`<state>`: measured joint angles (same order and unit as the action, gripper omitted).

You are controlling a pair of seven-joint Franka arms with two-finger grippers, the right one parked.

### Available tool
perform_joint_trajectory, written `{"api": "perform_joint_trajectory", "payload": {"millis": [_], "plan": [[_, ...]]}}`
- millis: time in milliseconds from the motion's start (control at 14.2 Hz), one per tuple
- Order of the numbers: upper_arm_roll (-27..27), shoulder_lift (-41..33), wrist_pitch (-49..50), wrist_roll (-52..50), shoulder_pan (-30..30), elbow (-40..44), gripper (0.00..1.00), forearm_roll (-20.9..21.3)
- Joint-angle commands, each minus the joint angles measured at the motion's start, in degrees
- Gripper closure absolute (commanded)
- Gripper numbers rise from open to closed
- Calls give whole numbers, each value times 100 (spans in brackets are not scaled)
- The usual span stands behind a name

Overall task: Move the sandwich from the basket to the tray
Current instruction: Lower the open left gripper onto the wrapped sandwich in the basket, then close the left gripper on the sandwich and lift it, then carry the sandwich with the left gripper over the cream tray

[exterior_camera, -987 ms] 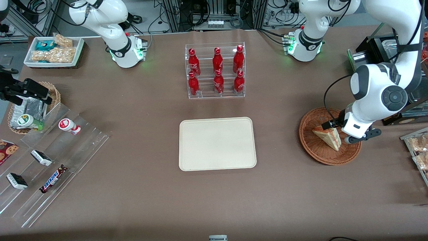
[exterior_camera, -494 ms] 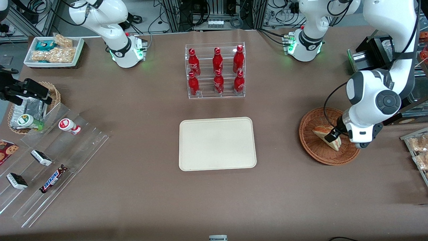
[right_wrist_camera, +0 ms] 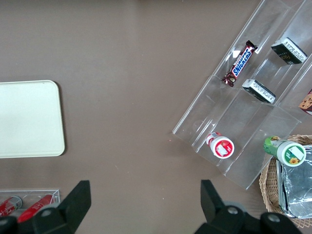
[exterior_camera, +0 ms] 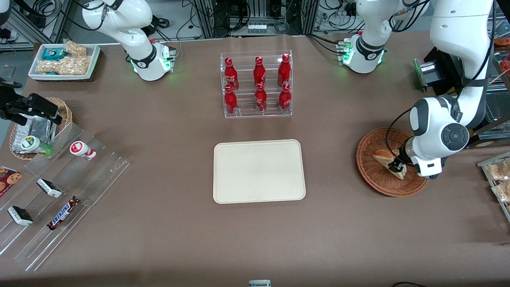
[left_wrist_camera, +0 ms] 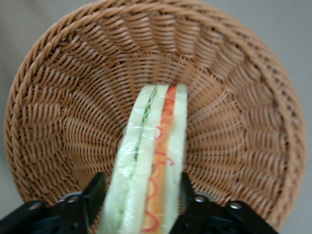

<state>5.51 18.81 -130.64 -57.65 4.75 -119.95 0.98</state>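
The sandwich [exterior_camera: 383,156], a wrapped white-bread wedge, lies in the round wicker basket [exterior_camera: 374,180] toward the working arm's end of the table. My left gripper [exterior_camera: 397,164] is down in the basket, over the sandwich's end nearer the front camera. In the left wrist view the sandwich [left_wrist_camera: 153,156] stands on edge, showing its green and red-orange layers. It sits between the two black fingers, which press on both its sides; the gripper [left_wrist_camera: 143,195] is shut on it. The basket [left_wrist_camera: 63,122] weave surrounds it. The cream tray [exterior_camera: 259,171] lies flat mid-table with nothing on it.
A clear rack of red bottles [exterior_camera: 257,84] stands farther from the front camera than the tray. A tray of packaged snacks [exterior_camera: 498,181] lies at the table edge beside the basket. A dark box [exterior_camera: 442,65] stands near the working arm's base.
The left gripper has swung and come down from above the basket's rim onto the sandwich, and its fingers have closed in on the wedge. The sandwich has stayed in the basket.
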Motion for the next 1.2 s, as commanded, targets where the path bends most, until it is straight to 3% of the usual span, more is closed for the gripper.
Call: {"api": "perform_joint_trajectory", "payload": {"millis": [0,212,353,564,1128], "plan": [[-23,0,240,-474,43,436,95,-9],[-119,0,1511,-510,209,1392,95,-350],[-164,0,1857,-475,385,1790,95,-667],[-295,43,1771,-440,903,1931,95,-985],[-629,1624,991,948,2441,3583,88,-853]]}}
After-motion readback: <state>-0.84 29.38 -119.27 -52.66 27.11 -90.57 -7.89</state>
